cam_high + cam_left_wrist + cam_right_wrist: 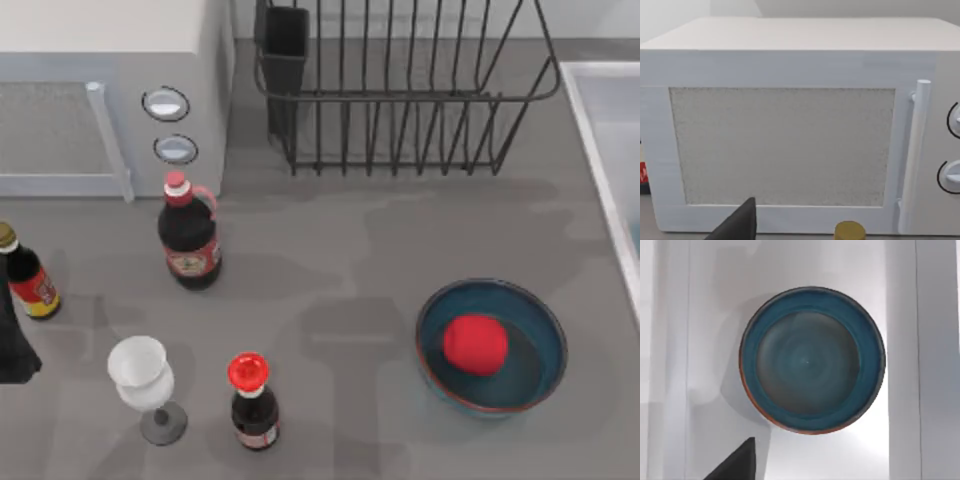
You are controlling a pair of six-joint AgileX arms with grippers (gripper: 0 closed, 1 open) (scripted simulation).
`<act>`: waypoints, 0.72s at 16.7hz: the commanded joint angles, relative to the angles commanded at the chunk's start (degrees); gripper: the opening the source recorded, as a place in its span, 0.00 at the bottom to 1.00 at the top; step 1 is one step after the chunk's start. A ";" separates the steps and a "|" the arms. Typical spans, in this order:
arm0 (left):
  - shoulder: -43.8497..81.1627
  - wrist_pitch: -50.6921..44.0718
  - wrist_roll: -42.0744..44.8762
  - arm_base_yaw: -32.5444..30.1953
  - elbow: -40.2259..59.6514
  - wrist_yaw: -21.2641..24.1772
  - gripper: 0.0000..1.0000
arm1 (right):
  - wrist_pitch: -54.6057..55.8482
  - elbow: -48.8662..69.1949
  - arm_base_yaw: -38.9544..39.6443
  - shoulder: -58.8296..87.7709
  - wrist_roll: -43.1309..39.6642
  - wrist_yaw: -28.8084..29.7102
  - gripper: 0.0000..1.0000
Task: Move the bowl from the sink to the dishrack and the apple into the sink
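Note:
A teal-blue bowl (811,360) with a reddish-brown rim sits empty on the white floor of the sink (695,330), straight below my right wrist camera. A dark part of my right gripper (735,467) hangs above the sink beside that bowl, not touching it. In the top view the sink (588,135) runs along the right edge. The red apple (475,343) lies inside a second, look-alike bowl (492,346) on the counter at the lower right. The black wire dishrack (400,90) stands at the back with nothing between its bars. My left gripper (12,340) is at the far left.
A white microwave (110,90) fills the back left, and my left wrist camera faces its door (785,145). A dark handled bottle (189,235), a red-capped bottle (252,400), a wine glass (142,380) and a yellow-capped bottle (25,275) stand front left.

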 joint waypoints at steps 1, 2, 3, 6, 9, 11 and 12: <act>0.00 0.00 0.00 0.00 0.00 0.00 1.00 | -2.68 5.12 -0.86 5.55 -0.78 -0.06 1.00; 0.00 0.00 0.00 0.00 0.00 0.00 1.00 | -5.24 10.02 -1.69 10.84 -1.51 -0.12 1.00; 0.00 0.00 0.00 0.00 0.00 0.00 1.00 | -7.62 14.61 -2.48 15.78 -2.19 -0.18 1.00; 0.00 0.00 0.00 0.00 0.00 0.00 1.00 | -13.72 26.55 -4.54 28.54 -3.91 -0.38 1.00; 0.00 0.00 0.00 0.00 0.00 0.00 1.00 | -17.80 34.74 -6.00 37.19 -5.02 -0.55 1.00; 0.00 0.00 0.00 0.00 0.00 0.00 1.00 | -19.24 37.69 -6.56 40.28 -5.39 -0.62 1.00; 0.00 0.00 0.00 0.00 0.00 0.00 1.00 | -19.57 38.36 -6.68 40.97 -5.47 -0.64 1.00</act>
